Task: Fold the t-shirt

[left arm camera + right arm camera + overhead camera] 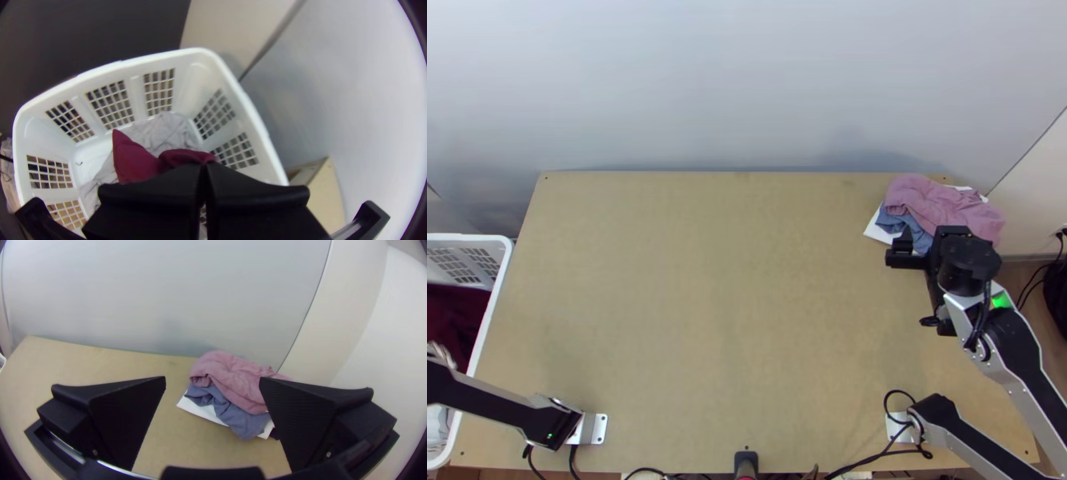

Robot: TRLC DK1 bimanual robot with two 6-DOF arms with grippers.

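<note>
two arms (1023, 344), one basket (155, 58), one maroon cloth (133, 160)

Maroon cloth (133, 160), plain, at left gripper (203, 171); white basket (204, 60) around it. Right gripper (931, 248): pink cloth (939, 204), blue-grey cloth (905, 226) nearby.

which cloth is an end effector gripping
The dark red cloth, pinched in the left end effector. The grey cloth lies in the white basket; the pink cloth and blue cloth lie bunched at the table's far right corner.

Matt cloth (133, 160), smooth plastic basket (199, 54)
</note>
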